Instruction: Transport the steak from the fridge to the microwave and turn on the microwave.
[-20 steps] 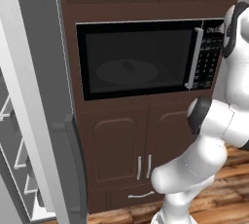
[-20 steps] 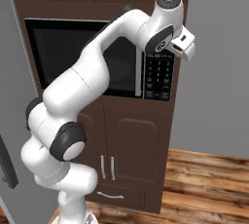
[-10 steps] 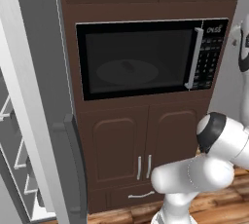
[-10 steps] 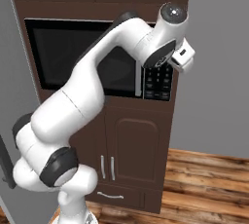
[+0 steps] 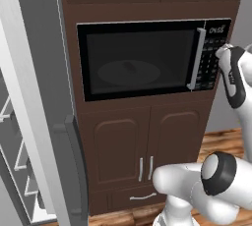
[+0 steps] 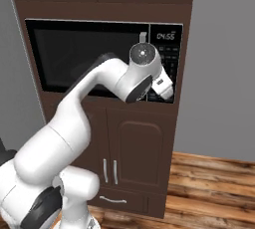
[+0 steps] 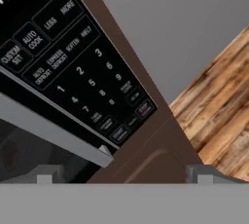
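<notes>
Pincer (image 7: 124, 178) open, jaws spread wide with nothing between them, aimed at the lower right corner of the microwave (image 5: 142, 58) keypad (image 7: 90, 79). I see the number keys and the bottom row of buttons close ahead in the hand view. From the right base view, the hand (image 6: 162, 86) sits just in front of the keypad's lower edge. Microwave door is shut; a small dark piece, probably the steak (image 5: 129, 66), lies on the turntable behind the glass. Fridge (image 5: 37, 107) door stands open at far left.
</notes>
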{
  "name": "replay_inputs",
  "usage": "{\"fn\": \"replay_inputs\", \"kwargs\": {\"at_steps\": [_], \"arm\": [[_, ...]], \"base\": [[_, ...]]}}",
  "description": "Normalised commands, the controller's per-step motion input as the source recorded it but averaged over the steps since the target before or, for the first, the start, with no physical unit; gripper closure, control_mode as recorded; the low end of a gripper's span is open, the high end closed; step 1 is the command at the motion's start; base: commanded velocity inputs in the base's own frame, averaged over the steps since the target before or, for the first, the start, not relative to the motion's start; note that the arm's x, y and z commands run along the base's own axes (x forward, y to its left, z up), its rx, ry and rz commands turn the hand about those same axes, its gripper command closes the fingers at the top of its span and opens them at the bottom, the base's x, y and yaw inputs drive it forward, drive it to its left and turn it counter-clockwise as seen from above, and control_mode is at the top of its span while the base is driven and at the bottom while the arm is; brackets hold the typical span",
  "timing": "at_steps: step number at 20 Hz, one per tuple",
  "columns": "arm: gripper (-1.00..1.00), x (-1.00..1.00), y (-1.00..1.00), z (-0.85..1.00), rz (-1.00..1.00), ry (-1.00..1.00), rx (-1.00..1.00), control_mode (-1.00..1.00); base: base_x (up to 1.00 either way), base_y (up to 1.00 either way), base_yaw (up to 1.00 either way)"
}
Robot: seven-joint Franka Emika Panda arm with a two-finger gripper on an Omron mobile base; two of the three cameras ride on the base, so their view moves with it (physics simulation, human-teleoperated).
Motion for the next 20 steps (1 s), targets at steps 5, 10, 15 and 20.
{"fn": "replay_inputs", "kwargs": {"at_steps": [5, 10, 15, 20], "arm": [[-1.0, -0.13, 0.05, -0.3, -0.03, 0.0, 0.14, -1.0], [-1.0, -0.04, 0.03, -0.34, -0.03, 0.0, 0.24, -1.0], [-1.0, 0.12, 0.0, -0.4, -0.08, 0.0, 0.25, -1.0], [-1.0, 0.14, 0.0, -0.36, -0.08, 0.0, 0.24, -1.0]], "base": [[0.0, 0.0, 0.0], [0.0, 0.0, 0.0], [0.0, 0.0, 0.0], [0.0, 0.0, 0.0]]}}
